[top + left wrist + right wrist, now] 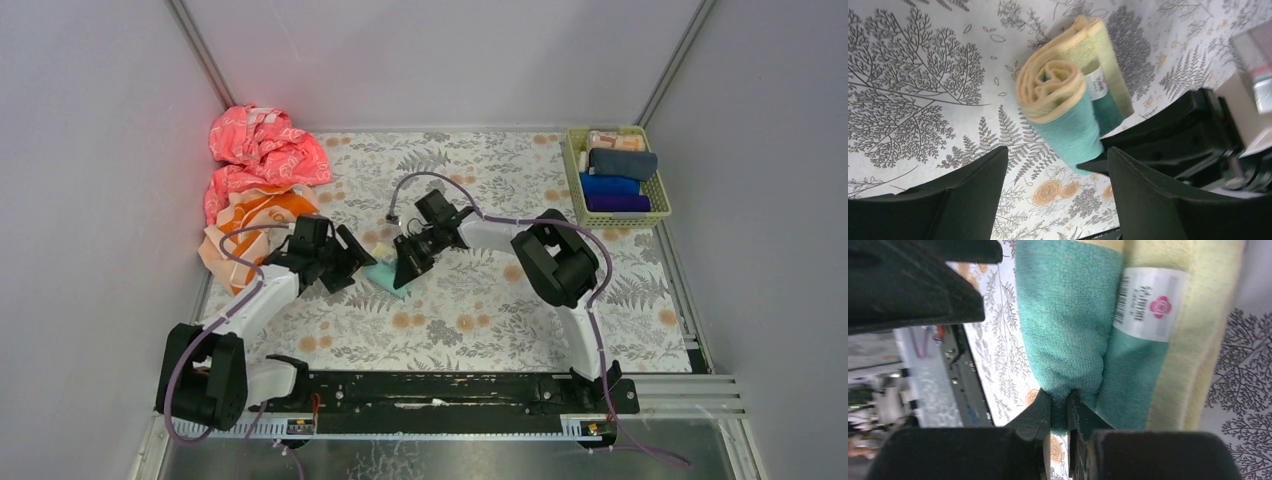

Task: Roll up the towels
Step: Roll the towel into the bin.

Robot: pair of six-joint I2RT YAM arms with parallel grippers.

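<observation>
Teal terry with a pale yellow border, the mint-teal towel lies near the middle of the fern-printed tabletop. It is partly wound: the left wrist view shows a loose spiral at one end, with a flat yellow-edged tail beyond it carrying a white label. The right claw is clenched on a fold of teal pile at the roll's outer edge, its jaws nearly meeting with only cloth between them. Most likely this pins the turns so the coil cannot spring open. The left claw stands released, jaws spread wide on either side of the roll's near end and apart from it. I judge it is placed to brace or tuck that end while the other arm holds. The roll looks slack and slightly cone-shaped, so it could unwind if the pinch lets go early. Well off at the left wall, the orange and peach towel lies unrolled and crumpled, with a pink patterned cloth heaped just behind it. At the far right corner a green basket holds several rolled towels, probably where finished ones go.
</observation>
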